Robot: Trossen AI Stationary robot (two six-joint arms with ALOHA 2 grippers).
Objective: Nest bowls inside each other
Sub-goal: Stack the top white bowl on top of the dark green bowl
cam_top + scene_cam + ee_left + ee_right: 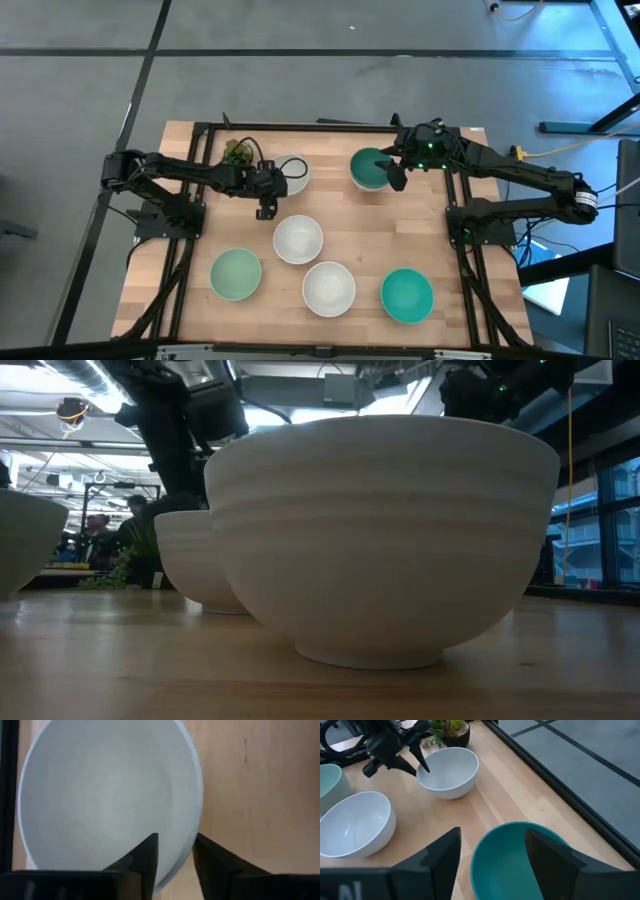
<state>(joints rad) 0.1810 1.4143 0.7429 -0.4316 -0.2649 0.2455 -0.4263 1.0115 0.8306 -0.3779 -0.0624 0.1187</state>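
Note:
Six bowls show on the wooden table in the high view. A white bowl (290, 172) sits at the far middle, and my left gripper (265, 192) is open at its left rim, one finger inside and one outside. A dark green bowl (370, 168) stands to its right; my right gripper (396, 174) is open over that bowl's right rim (520, 826), one finger over the hollow and one outside it. Two more white bowls (298, 239) (329, 288), a pale mint bowl (236, 274) and a teal bowl (407, 295) rest on their bases nearer the front. My left gripper comes from above with one finger (146, 857) inside the white bowl and the other (212, 862) outside its rim (189, 851). Whether either finger touches the rim, I cannot tell. The bowl rests on the table.
A small potted plant (238, 152) stands at the far edge, just left of the white bowl. A black frame (300, 126) borders the table. The low view is filled by a near white bowl (380, 540), with another (195, 565) behind it. Bare wood lies between the two bowl rows.

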